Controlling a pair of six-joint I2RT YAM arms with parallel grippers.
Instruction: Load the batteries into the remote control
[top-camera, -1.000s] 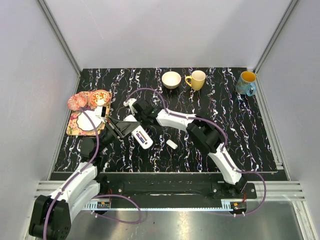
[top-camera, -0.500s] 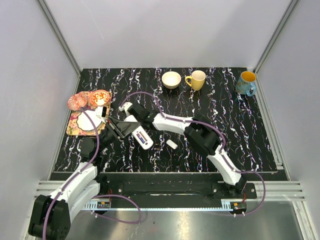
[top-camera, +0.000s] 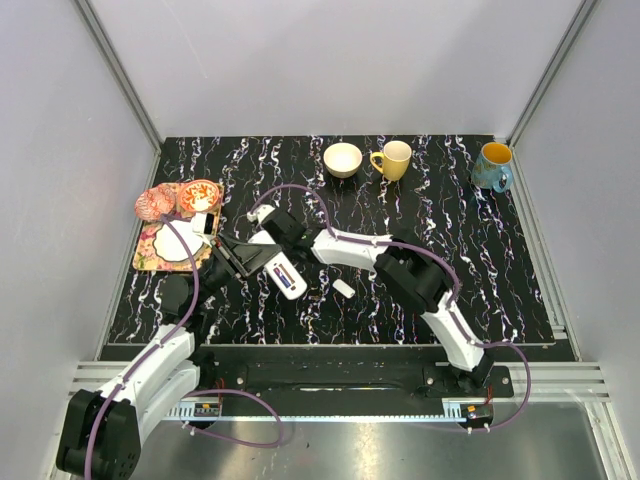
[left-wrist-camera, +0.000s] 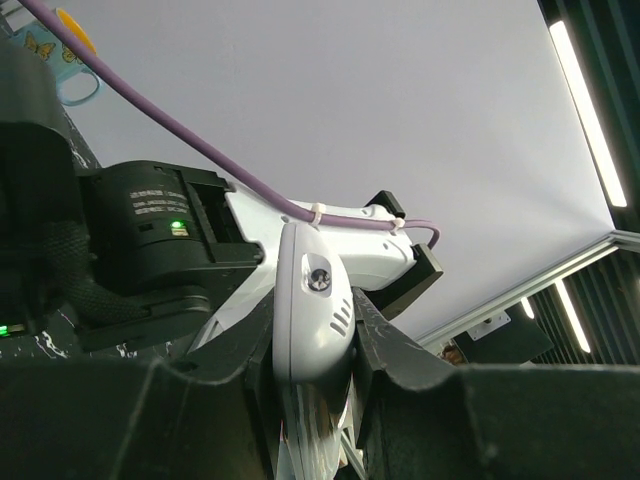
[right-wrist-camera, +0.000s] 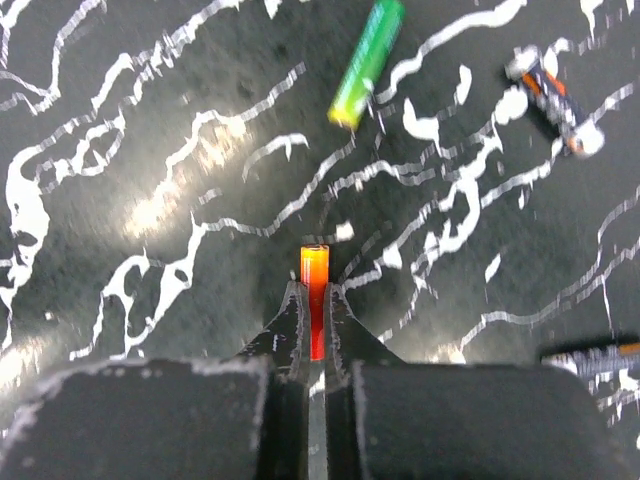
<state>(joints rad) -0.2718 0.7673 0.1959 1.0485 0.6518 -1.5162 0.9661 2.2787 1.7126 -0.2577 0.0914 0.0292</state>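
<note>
Right tool (right-wrist-camera: 314, 297) just pinched shut on the red-orange battery (right-wrist-camera: 314, 262); left tool (left-wrist-camera: 312, 335) clamps the remote (left-wrist-camera: 311, 285). Battery secured, so insertion looks next.

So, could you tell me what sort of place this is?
Probably a robot lab cell, not a home: plain grey panels box in a black marbled table, and the left arm and right arm are bolted to a metal rail.
</note>
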